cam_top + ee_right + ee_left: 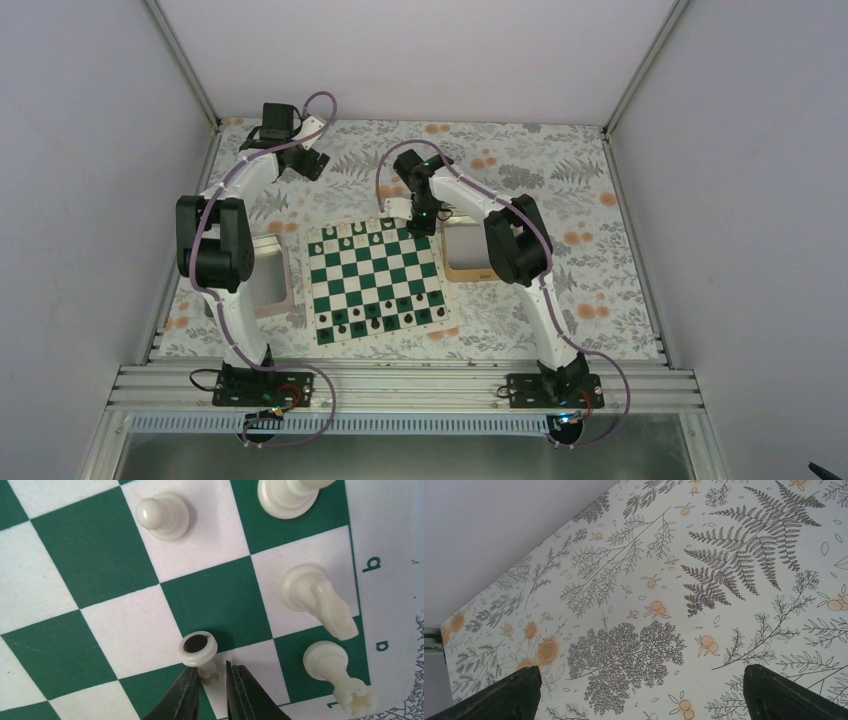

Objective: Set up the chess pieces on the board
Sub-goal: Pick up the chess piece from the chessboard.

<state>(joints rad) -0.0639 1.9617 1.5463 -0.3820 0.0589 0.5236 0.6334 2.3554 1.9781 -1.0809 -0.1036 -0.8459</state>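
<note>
From the top view, the board lay between the 2 arms, with white chess pieces lining its far edge. The right pincer hung over the board's far right corner. The left pincer sat well beyond the board's far left corner.

In the left wrist view, we saw 2 fingers spread wide over the patterned cloth, holding nothing, with no board in sight.

In the right wrist view, the right pincer was drawn almost together, pinching the head of 1 pawn. The pawn was tilted, its felt base towards the camera, over the board just inward of the rook and knight. Whether it touched the board we could not tell. We judged the pawn light, stiff and smooth. Its round head invited pivoting, so the neck below seemed the surer hold.
</note>
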